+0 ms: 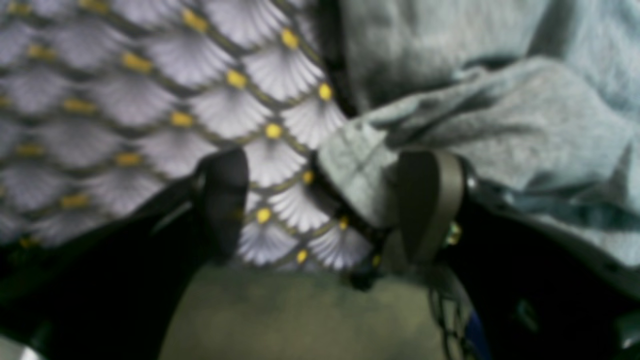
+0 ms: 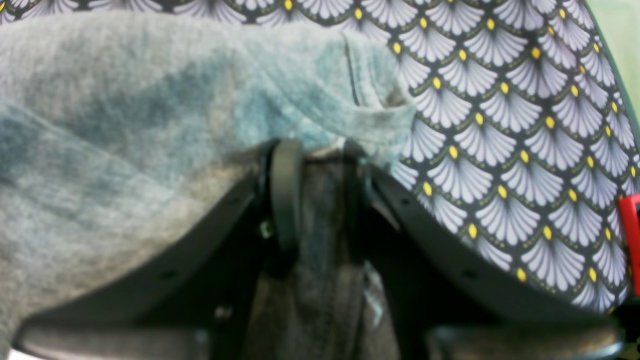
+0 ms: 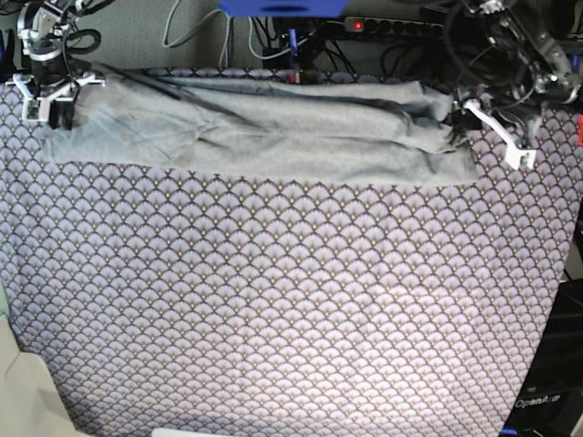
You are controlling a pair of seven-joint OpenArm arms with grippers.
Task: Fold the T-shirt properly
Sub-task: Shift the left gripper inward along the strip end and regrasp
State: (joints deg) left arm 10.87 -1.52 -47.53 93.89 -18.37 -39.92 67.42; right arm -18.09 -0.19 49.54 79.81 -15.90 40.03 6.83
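I see the light grey knit T-shirt point(image 3: 264, 127) folded into a far band; right gripper point(image 2: 315, 150) pinches its corner, left gripper point(image 1: 320, 200) spread wide, folds remaining.

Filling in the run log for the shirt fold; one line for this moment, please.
T-shirt: bunched along far edge of patterned cloth | right gripper: shut on T-shirt | left gripper: open at shirt edge

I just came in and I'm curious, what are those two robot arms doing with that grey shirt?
They are folding a T-shirt, which lies bunched along the far edge of a fan-patterned cloth. The right gripper is pinching one end of the shirt. The left gripper sits open at the other end, one finger touching the fabric, not gripping it. The fold isn't finished.
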